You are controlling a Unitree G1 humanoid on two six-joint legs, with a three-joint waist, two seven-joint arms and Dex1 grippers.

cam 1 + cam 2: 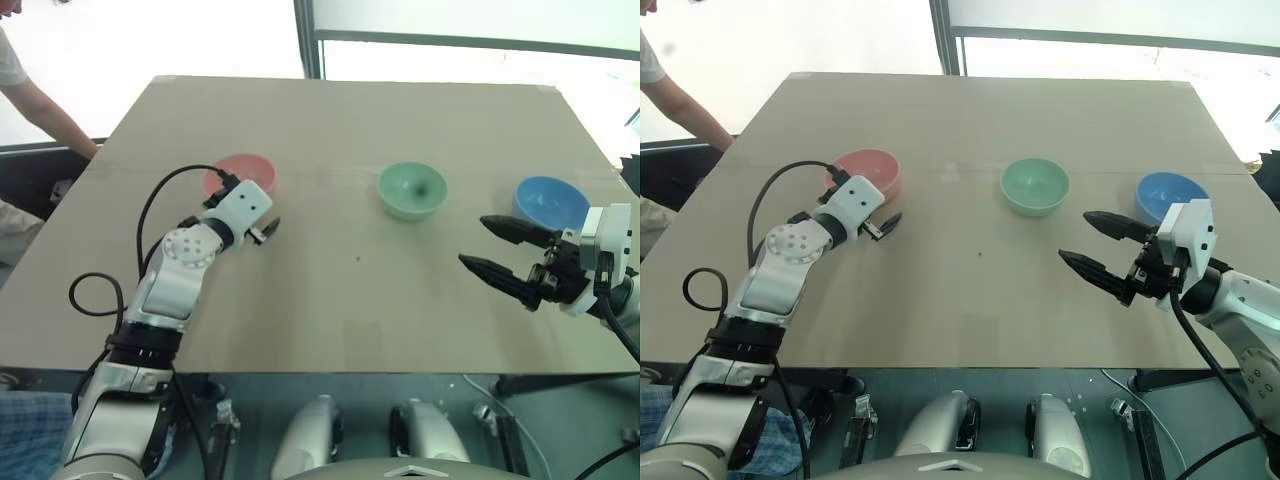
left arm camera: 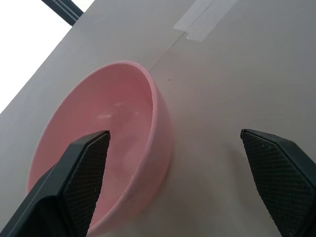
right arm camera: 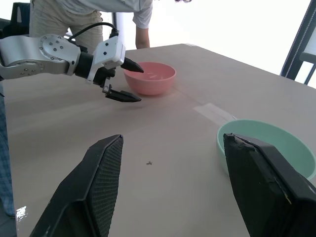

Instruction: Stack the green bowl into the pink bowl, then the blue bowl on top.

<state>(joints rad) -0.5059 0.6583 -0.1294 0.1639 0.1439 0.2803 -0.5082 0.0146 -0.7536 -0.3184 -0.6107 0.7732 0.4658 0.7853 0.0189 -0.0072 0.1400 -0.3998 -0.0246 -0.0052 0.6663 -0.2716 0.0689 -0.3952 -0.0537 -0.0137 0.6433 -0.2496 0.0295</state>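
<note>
Bench (image 1: 330, 300) had three separate bowls, left claw (image 3: 129, 81) gaping around the pink bowl's (image 1: 243, 172) rim, right claw (image 1: 492, 246) spread, empty.

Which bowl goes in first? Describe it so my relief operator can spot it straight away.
On the tan table three small bowls stand in a row across the far half. The green bowl is the middle one, standing alone with nothing in it. Its pale mint colour sets it apart from the pink bowl and the blue bowl.
</note>
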